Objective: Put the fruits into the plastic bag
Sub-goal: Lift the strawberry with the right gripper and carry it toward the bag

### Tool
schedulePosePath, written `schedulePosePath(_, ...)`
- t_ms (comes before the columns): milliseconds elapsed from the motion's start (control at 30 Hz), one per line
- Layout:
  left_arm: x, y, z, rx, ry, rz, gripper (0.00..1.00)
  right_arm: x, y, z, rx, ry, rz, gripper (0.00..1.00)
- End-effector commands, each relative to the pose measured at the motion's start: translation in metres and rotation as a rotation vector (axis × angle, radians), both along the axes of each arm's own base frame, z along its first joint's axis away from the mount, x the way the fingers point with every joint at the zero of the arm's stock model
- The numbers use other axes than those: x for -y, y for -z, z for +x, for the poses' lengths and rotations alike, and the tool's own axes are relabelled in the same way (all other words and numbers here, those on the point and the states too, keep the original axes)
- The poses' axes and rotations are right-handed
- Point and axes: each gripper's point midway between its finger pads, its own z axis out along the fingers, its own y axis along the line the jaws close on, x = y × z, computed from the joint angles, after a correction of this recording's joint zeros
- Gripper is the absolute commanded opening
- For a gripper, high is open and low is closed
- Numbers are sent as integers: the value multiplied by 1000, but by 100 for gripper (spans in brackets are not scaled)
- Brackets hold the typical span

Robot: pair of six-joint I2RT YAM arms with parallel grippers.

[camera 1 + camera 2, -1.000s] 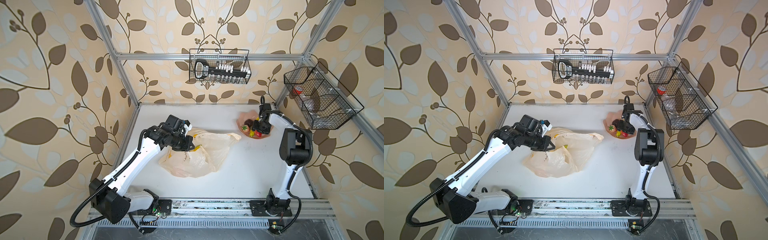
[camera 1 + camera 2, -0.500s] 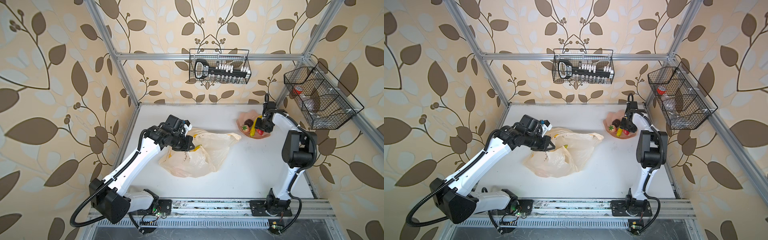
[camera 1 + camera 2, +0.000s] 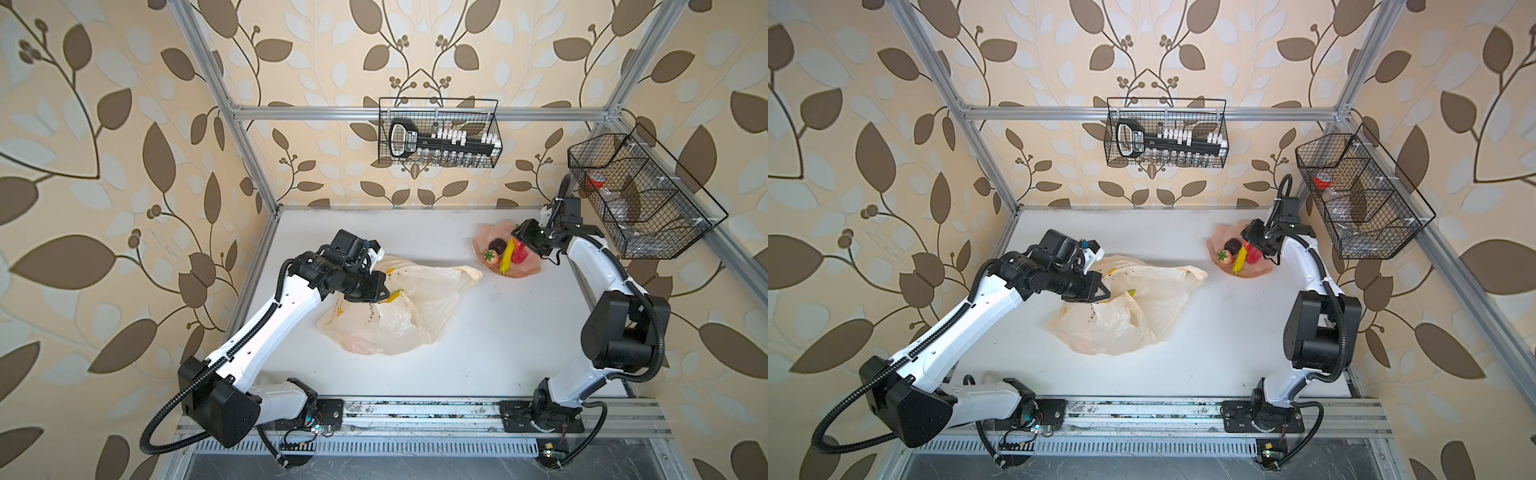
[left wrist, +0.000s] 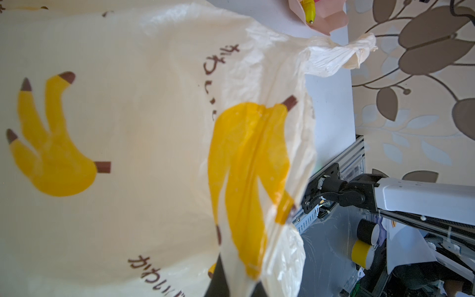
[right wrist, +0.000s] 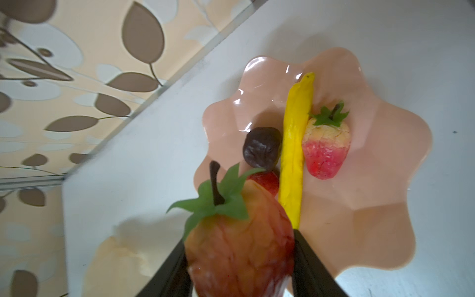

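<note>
1. Top views: left end effector [image 3: 382,291] is fully closed, pinching the bag [image 3: 411,320] at its left rim. The rest of the bag lies crumpled mid-counter [image 3: 498,345].
2. The bag's handle end reaches toward the plate [image 3: 530,269] in the far right corner; contact there not discernible. The counter is bare in front of bag and plate, through to the front rail [image 3: 415,409].
3. Right end effector [image 3: 520,252] hovers over the plate's far right rim.
4. Left wrist: bag film is pinched between the two dark fingertips [image 4: 217,280]. A bare strip of counter runs along the bag's free edge.
5. Right wrist: jaws about half closed, gripping a red fruit [image 5: 239,246] with green leaves above the plate's rim.
6. On the plate: banana [image 5: 295,154] touching strawberry [image 5: 325,151], dark fruit [image 5: 262,149] just beside the banana, small red piece [image 5: 267,180] partly hidden.
</note>
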Motion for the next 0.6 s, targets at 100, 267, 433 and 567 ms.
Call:
schedulePosePath(100,6,-15,0,42,29,-38,0,-30,-47,11,242,-46,339,46)
schedulePosePath(267,6,-13,0,37,30,-37,0,-41,-57,7,300,-68,452,45)
schedulePosePath(433,6,-13,0,38,33,-32,0,-46,-47,0,281,-77,481,44)
schedulePosePath(567,6,-13,1,38,35,-31,0,-50,-43,-12,277,-79,506,44)
